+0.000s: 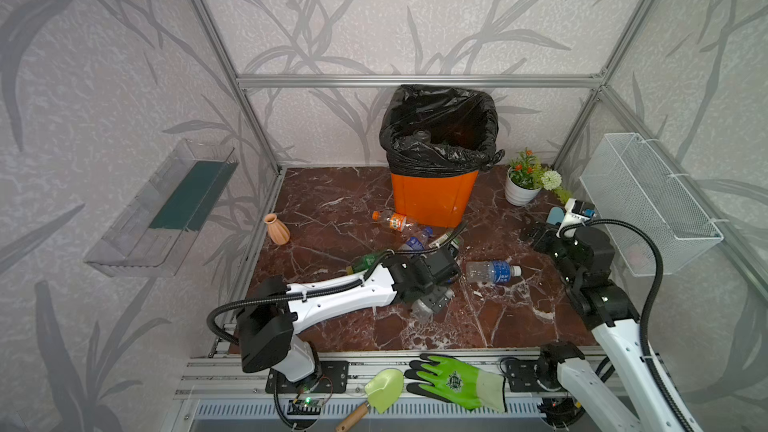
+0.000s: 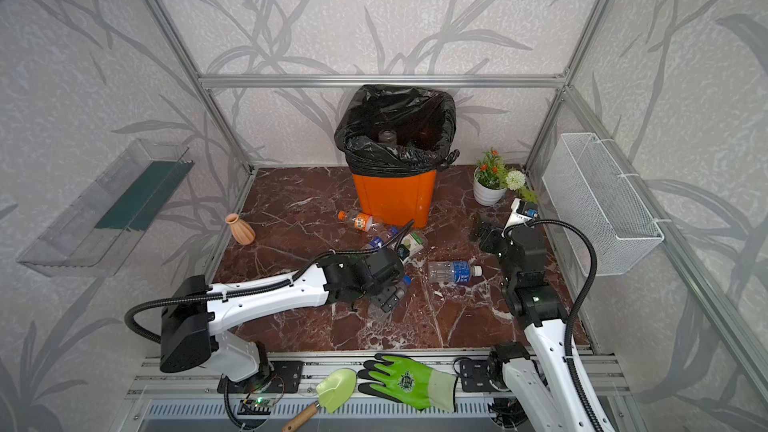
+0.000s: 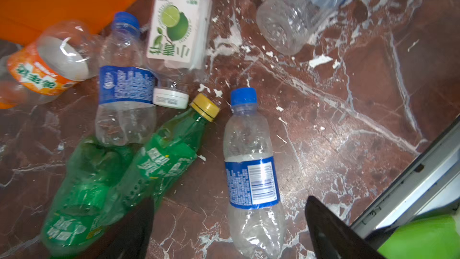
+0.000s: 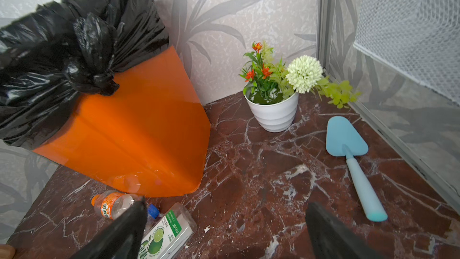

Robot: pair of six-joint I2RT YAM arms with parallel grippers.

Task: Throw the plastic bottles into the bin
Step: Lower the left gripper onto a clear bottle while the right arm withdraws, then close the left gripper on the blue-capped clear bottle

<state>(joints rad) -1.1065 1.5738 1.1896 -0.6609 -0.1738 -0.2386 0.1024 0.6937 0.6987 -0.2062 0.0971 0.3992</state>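
Left gripper (image 3: 229, 199) first: my jaws stand wide apart, well above the floor, hovering over a clear plastic bottle with a blue cap and blue wrap label (image 3: 251, 170) without gripping it. That bottle lies on its side, well out in front of the tall orange plastic bin (image 1: 432, 197) with its black bag liner, farther from the bin than the other bottles.

Nearer the bin lie a green bottle with a yellow cap (image 3: 164, 155) and, right beside it, what looks like a second, crushed green bottle (image 3: 82, 183). Closer again are another clear blue-capped bottle (image 3: 124, 88) and a flat clear bottle with a lime label and white cap (image 3: 174, 26). Right at the bin's foot is a clear bottle with an orange label (image 1: 390, 220). A bigger clear bottle with a white cap (image 1: 492, 272) lies alone, out in front of the bin's right corner.

Right gripper (image 4: 227, 201) hangs empty, fingers spread, looking at that same corner.

I read this as the pick step, with about seven bottles on the floor, so plenty is left to do. Next I need to come down to the bottle and close across the label band. The wall looks thin and dented, so it may squash or skid out sideways. After that comes a lift high enough to clear the bag's rim, a carry over the bin's mouth, and the release.
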